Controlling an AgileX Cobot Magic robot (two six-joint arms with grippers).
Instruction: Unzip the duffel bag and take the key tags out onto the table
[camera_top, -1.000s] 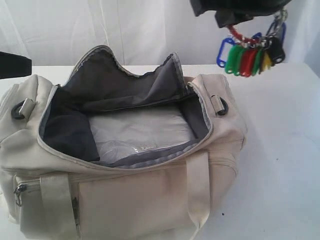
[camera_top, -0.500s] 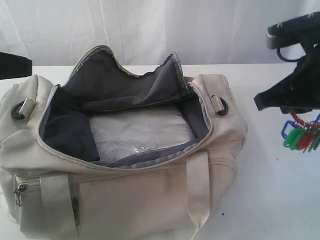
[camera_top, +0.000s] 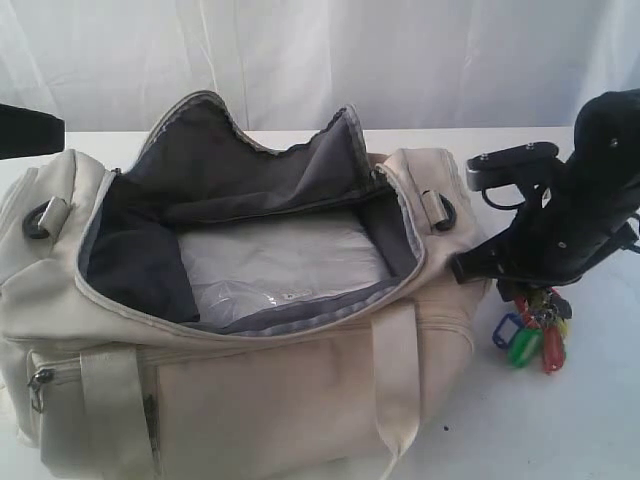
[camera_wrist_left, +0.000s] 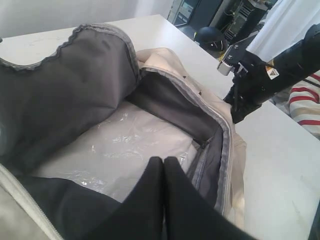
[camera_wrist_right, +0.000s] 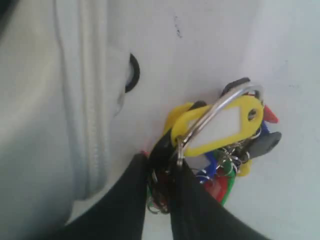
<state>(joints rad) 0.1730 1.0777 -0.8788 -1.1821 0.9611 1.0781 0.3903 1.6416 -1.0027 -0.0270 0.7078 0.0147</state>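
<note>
Right tool (camera_wrist_right: 162, 167): jaws nearly closed, pinching the metal rings that carry the key tags (camera_wrist_right: 220, 125). The bunch hangs below the tips, with a yellow tag uppermost and blue, red and green ones behind it.

In the exterior view the right tool (camera_top: 515, 290) is low, just beside the right end of the duffel bag (camera_top: 250, 400). The key tags (camera_top: 530, 340) dangle below it over the worktop (camera_top: 560, 430). The lowest tags look at or just above the surface; I cannot tell if they touch. The bunch is outside the bag, close to the end wall that carries the black ring (camera_top: 443, 213).

Left tool (camera_wrist_left: 163, 162): fingers pressed fully together with nothing visible between them, poised over the bag's open mouth above the dark lining (camera_wrist_left: 75, 90).

Bag: main zip is undone and the flap stands up at the back. Clear plastic wrapping (camera_top: 280, 265) lies on the bottom; no tags are visible inside.

Step in hand, as I judge it: the last one, setting the tags down. Unzipping and lifting out look finished.

Next move calls for:
- a little more descent until the bunch rests on the worktop
- parting the jaws wide enough for the rings to slip free
- lifting straight up so no ring snags a finger
- keeping clear of the bag wall, so the tags land on bare worktop and not against the fabric
</note>
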